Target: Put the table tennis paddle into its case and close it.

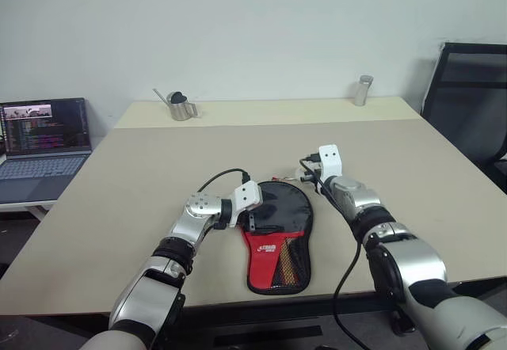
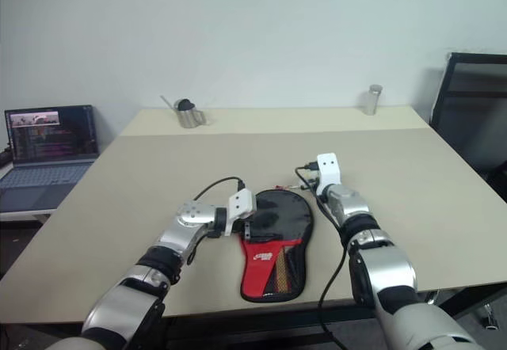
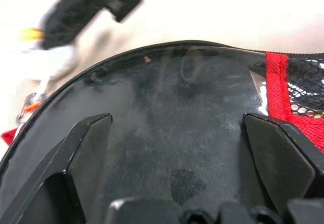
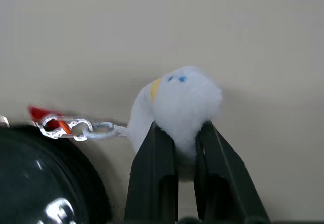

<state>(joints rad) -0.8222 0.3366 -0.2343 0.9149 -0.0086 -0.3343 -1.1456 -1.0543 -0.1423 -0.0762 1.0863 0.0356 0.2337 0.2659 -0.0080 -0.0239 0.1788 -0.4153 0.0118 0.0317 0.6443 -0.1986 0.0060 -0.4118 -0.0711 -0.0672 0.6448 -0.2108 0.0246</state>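
The case (image 1: 277, 235) lies flat on the table, its black rounded part pointing away from me and its red mesh front (image 1: 276, 256) toward me. The table tennis paddle is hidden. My left gripper (image 1: 250, 222) stands open at the case's left edge, its fingers (image 3: 283, 153) spread over the glossy black top (image 3: 192, 87). Just past the case's far right rim, my right gripper (image 4: 182, 125) is shut on a white fluffy charm (image 4: 185, 95). A small metal chain (image 4: 76, 127) links the charm to the case's edge (image 4: 35, 178).
An open laptop (image 1: 43, 140) sits on a lower surface at the left. A metal watering pot (image 1: 181, 106) and a metal cup (image 1: 363, 90) stand at the table's far edge. A black chair (image 1: 471, 104) is at the right. My arm's black cable (image 1: 222, 177) loops beside the case.
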